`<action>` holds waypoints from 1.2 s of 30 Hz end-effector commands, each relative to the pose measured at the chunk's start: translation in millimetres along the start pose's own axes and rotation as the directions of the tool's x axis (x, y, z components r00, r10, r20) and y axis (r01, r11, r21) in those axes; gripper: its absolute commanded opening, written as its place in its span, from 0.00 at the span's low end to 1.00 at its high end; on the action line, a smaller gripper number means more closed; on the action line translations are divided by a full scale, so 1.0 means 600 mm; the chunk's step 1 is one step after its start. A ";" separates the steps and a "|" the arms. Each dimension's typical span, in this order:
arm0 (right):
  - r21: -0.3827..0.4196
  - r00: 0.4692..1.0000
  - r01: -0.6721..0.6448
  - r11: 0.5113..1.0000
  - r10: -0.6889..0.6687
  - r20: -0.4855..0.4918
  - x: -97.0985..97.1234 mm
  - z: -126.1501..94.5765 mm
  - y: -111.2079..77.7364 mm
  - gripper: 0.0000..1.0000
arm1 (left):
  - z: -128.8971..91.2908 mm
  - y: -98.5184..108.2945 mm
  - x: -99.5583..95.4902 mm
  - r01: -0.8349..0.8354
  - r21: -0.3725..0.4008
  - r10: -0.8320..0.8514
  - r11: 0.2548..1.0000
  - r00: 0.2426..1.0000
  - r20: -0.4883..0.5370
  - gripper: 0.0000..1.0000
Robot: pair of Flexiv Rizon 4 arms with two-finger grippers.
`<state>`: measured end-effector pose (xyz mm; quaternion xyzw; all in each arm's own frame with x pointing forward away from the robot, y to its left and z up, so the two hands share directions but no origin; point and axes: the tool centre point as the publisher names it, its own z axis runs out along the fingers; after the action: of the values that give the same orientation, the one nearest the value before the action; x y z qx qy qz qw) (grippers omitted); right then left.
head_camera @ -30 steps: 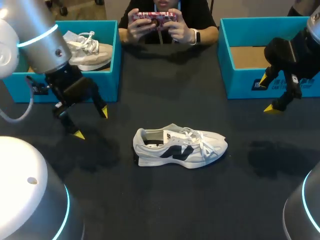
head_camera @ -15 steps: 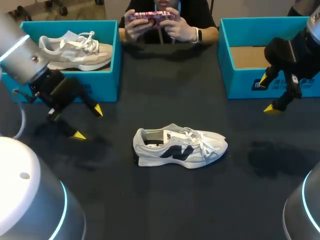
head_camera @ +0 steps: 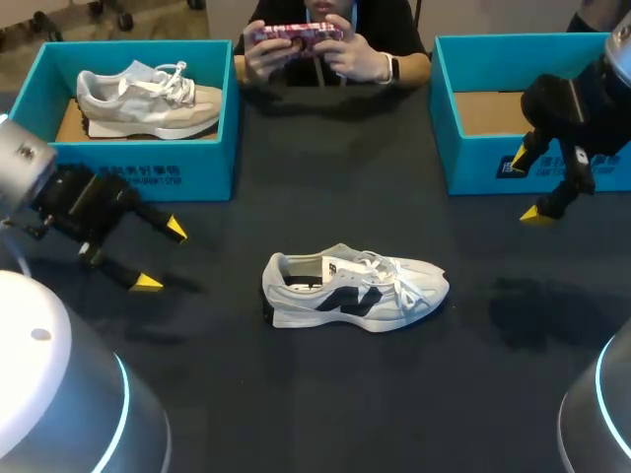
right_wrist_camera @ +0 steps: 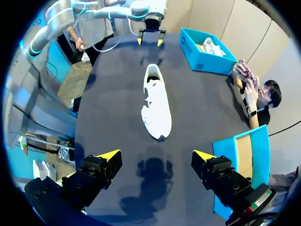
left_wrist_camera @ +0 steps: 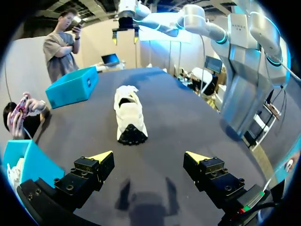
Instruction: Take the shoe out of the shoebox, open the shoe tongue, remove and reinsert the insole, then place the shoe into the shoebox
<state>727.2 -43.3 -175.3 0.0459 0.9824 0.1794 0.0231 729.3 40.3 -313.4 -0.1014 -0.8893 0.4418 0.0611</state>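
Note:
A white shoe with black side marks (head_camera: 355, 291) lies on its sole in the middle of the dark table, toe to the right, tongue and laces up. My left gripper (head_camera: 161, 256) hangs open left of the shoe, well apart from it. In the left wrist view the shoe (left_wrist_camera: 129, 115) lies ahead of the open left gripper (left_wrist_camera: 149, 157), heel nearest. My right gripper (head_camera: 528, 185) is open in front of the empty right shoebox (head_camera: 473, 163). From the right wrist the shoe (right_wrist_camera: 156, 103) is ahead of that gripper (right_wrist_camera: 156, 155), toe nearest.
A blue shoebox (head_camera: 138, 172) at the back left holds a second pale shoe (head_camera: 148, 99). A person's hands (head_camera: 306, 44) hold a phone at the table's far edge between the boxes.
My left arm has swung to the left and drawn back from the box front, its gripper still open. The shoe and the right arm have not moved.

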 end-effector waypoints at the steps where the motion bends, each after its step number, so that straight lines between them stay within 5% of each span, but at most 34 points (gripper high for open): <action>1: 0.002 1.000 0.000 1.000 0.000 -0.002 -0.001 0.001 0.001 1.00 | 0.008 0.020 0.010 -0.016 0.083 0.011 0.996 0.998 0.062 1.00; 11: 0.002 1.000 0.000 1.000 0.000 -0.002 -0.001 0.001 0.001 1.00 | 0.036 0.045 0.009 -0.032 0.151 0.009 0.988 0.988 0.153 1.00; 20: 0.002 1.000 0.000 1.000 0.000 -0.002 -0.001 0.001 0.001 1.00 | 0.063 0.065 0.005 -0.054 0.212 0.025 0.976 0.990 0.135 1.00; 36: 0.002 1.000 0.000 1.000 0.000 -0.002 -0.001 0.001 0.001 1.00 | 0.063 0.065 0.005 -0.054 0.212 0.025 0.976 0.990 0.135 1.00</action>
<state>727.2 -43.2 -175.3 0.0459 0.9824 0.1795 0.0231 724.5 34.6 -367.0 -0.0823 -0.8359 0.5427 0.0045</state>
